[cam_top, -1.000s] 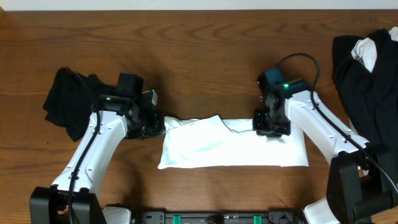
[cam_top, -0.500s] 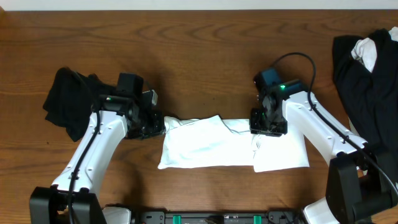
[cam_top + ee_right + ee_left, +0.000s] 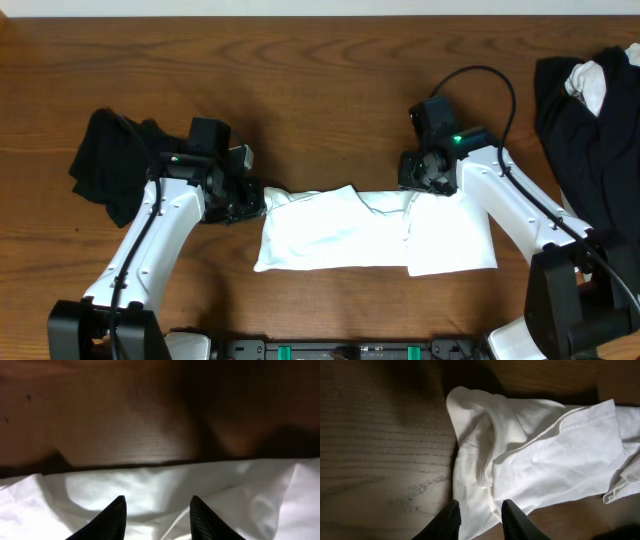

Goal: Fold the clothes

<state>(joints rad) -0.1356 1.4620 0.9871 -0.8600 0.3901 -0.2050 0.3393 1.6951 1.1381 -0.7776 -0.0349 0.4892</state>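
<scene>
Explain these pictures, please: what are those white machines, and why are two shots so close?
Those are two robot arms at a wooden table. The wide picture is from a camera overhead; each close-up is from a camera on one arm's wrist, its dark claw tips showing at the bottom. A white T-shirt lies partly folded in the middle, a black garment at the left, a dark pile at the right. The left claw is partly open above the shirt's edge; the right claw is open over it, holding nothing.
</scene>
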